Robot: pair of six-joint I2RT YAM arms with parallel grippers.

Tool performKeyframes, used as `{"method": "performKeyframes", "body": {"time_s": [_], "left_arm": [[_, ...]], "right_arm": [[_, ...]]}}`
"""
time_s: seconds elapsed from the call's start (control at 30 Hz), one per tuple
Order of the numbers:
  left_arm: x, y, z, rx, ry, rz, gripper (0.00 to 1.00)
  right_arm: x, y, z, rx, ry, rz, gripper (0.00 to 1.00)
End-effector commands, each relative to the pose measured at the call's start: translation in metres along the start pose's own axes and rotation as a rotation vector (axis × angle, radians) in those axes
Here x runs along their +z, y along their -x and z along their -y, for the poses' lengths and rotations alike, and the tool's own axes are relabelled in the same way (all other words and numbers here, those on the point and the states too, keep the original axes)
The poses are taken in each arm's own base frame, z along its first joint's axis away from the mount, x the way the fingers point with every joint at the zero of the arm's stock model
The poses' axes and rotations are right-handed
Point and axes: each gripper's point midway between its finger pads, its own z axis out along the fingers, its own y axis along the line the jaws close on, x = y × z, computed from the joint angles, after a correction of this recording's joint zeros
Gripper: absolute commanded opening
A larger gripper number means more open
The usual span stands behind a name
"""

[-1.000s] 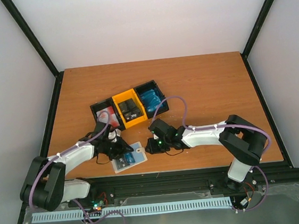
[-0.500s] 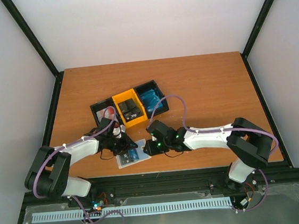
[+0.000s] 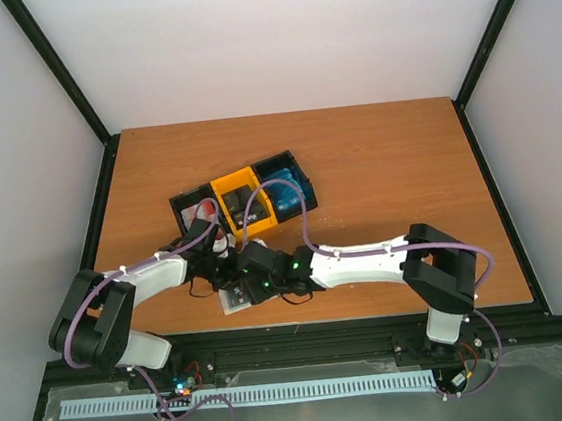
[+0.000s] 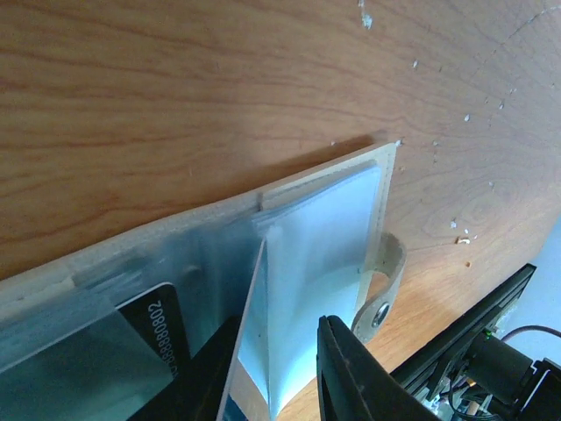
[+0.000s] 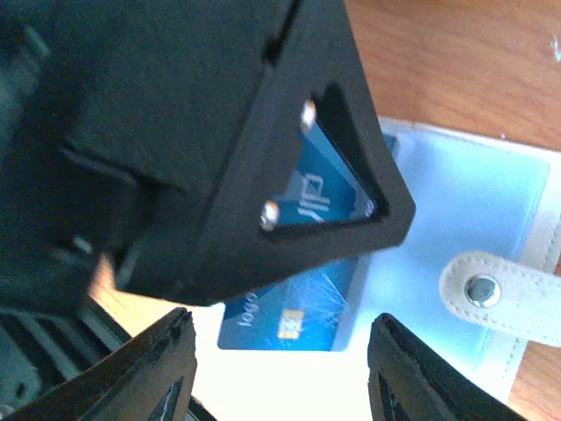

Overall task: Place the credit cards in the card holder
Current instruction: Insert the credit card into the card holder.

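Observation:
The card holder [image 4: 333, 219] lies open on the table, pale blue inside, its snap tab [image 4: 386, 281] off to one side. A black credit card [image 4: 149, 333] sits under a clear pocket. My left gripper [image 4: 282, 351] hangs over the holder with its jaws a little apart. A pocket leaf [image 4: 254, 307] stands on edge between them, against one finger and clear of the other. My right gripper [image 5: 285, 377] is open just above the holder [image 5: 465, 202], over a blue credit card [image 5: 298, 307] lying on it. From above, both grippers [image 3: 225, 267] [image 3: 254, 286] crowd the holder [image 3: 232, 300].
A black-and-yellow three-compartment tray [image 3: 218, 199] stands behind the grippers with red-and-white [image 3: 199, 214], black [image 3: 243, 202] and blue [image 3: 284, 190] card stacks. The table's near edge and black rail [image 3: 325, 342] run just in front of the holder. The left gripper's black body [image 5: 175, 132] fills much of the right wrist view.
My right arm has swung left over the card holder and its jaws have opened wider. The left gripper moved slightly right with the holder, then stayed there with its jaws unchanged.

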Motion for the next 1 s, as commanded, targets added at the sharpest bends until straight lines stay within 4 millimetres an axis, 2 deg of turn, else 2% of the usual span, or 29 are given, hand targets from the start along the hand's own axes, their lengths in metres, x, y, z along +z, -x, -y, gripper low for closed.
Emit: {"method": "performKeyframes", "body": {"time_s": [0.0,0.17,0.4,0.7,0.97], "left_arm": [[-0.001,0.005,0.007,0.0,0.001,0.007,0.24],[-0.001,0.005,0.008,-0.003,-0.005,0.006,0.24],[-0.001,0.005,0.007,-0.005,-0.003,0.004,0.24],[0.0,0.004,0.006,-0.015,-0.002,0.003,0.24],[-0.001,0.004,0.007,-0.015,-0.004,0.003,0.25]], "right_arm": [[0.007,-0.011,0.01,-0.058,-0.101,-0.021,0.55],[0.015,-0.017,0.015,-0.075,-0.142,-0.031,0.56],[0.012,-0.01,-0.005,-0.089,-0.051,-0.007,0.61],[0.015,-0.012,-0.012,-0.112,-0.049,-0.006,0.68],[0.02,-0.012,0.003,-0.094,-0.157,-0.014,0.68]]}}
